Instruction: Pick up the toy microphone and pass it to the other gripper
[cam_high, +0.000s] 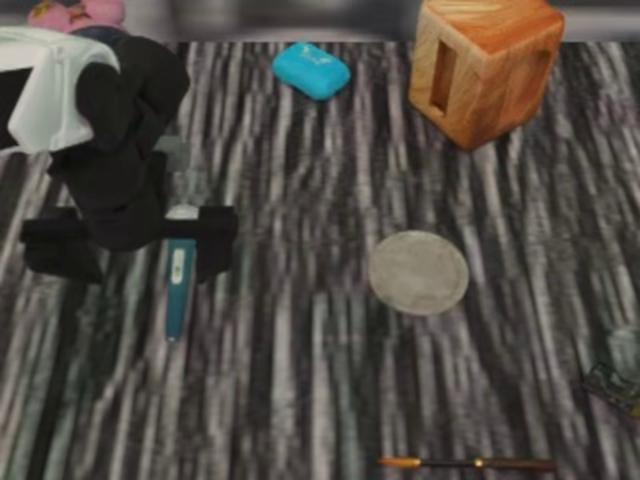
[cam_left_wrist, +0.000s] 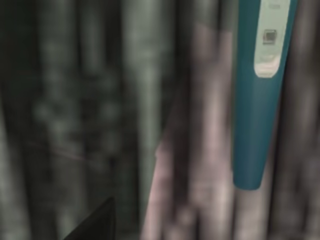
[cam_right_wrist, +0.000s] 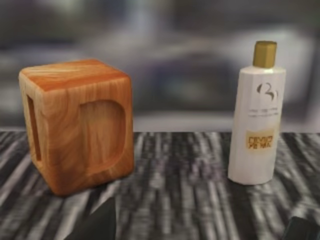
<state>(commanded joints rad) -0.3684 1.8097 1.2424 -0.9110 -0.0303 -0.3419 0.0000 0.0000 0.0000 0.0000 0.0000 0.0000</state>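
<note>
You can read very little here. The white bottle (cam_right_wrist: 256, 131), seen in the right wrist view ahead of the right gripper, carries a large mark shaped like a "3" near its shoulder, fine grey lines beneath it, and a tan label lower down whose lettering is too blurred to make out. The toy microphone (cam_left_wrist: 260, 90) shows a pale switch patch with no legible writing.

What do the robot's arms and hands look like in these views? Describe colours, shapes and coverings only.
The left arm is bulky and matte black, with a white sleeve segment near its upper part. Its left hand is a wide black crossbar with blocky black fingers. Of the right hand, only dark finger edges show in its wrist view.
</note>
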